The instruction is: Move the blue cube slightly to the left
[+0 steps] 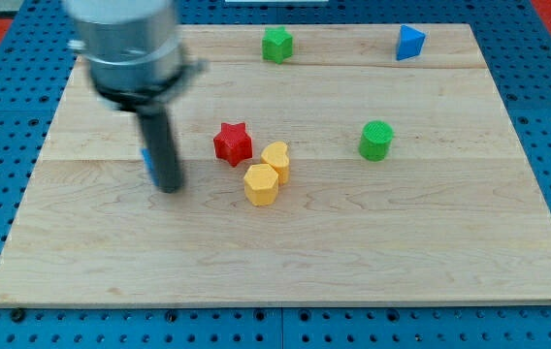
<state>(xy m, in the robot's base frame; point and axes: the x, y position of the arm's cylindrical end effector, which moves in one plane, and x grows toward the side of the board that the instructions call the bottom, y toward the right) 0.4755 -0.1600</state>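
Note:
The blue cube (145, 161) is almost wholly hidden behind my rod; only a thin blue sliver shows at the rod's left edge, left of the board's middle. My tip (169, 187) rests on the board just in front of and right of that sliver, touching or nearly touching the cube. A red star block (233, 143) lies to the right of the tip.
A yellow heart block (276, 160) and a yellow hexagon block (261, 184) sit together right of the red star. A green cylinder (376, 140) lies further right. A green block (276, 45) and a blue triangular block (409, 43) lie near the wooden board's (450, 242) top edge.

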